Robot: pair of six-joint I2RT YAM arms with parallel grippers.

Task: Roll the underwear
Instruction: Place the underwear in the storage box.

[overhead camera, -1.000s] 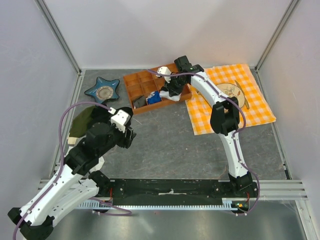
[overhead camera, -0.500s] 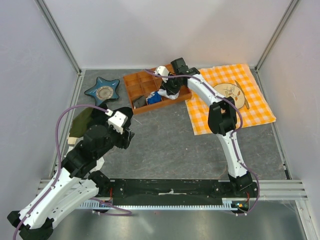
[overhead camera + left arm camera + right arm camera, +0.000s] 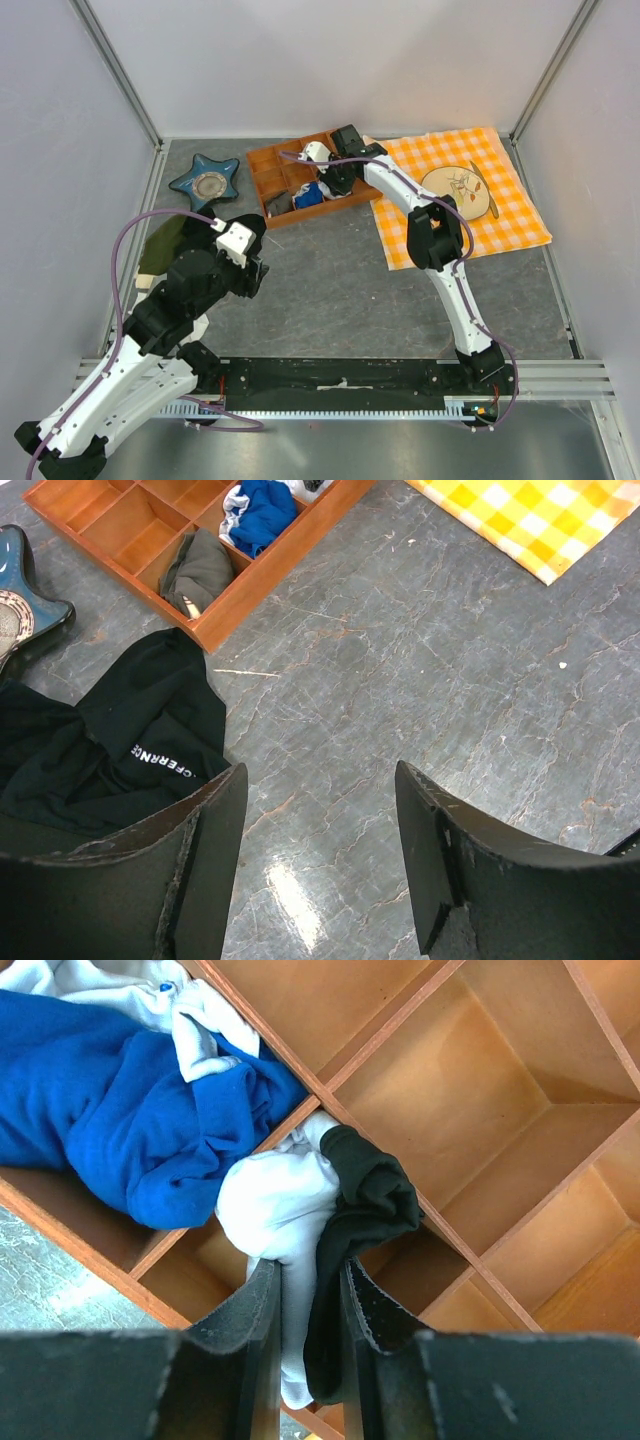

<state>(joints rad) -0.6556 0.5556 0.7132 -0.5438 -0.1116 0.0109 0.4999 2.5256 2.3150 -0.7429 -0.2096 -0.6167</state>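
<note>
Currently, the underwear is pinched between the fingers of the right gripper, which are pressed onto the fabric. It is held as a compact bundle, white part and black trim together, inside the tray compartment next to the blue cloth. Whether it rests on the compartment floor cannot be determined.

Task progress, as judged:
- The garment appears bunched or rolled already. A tidy roll cannot be confirmed, because the lower end is hidden between the fingers.
- The bundle has not been released. Release in the compartment is judged to be what remains.

Tray contents:
- A blue cloth fills the compartment just beside the underwear, with a white fabric at its far edge.
- A dark grey bundle lies in the next compartment along the same tray edge.
- Bare wood is visible in the compartments on the other side of the underwear.

The left gripper is spread and holds nothing. It is positioned over the table, well apart from the tray, with a black garment heap just beside it.
</note>
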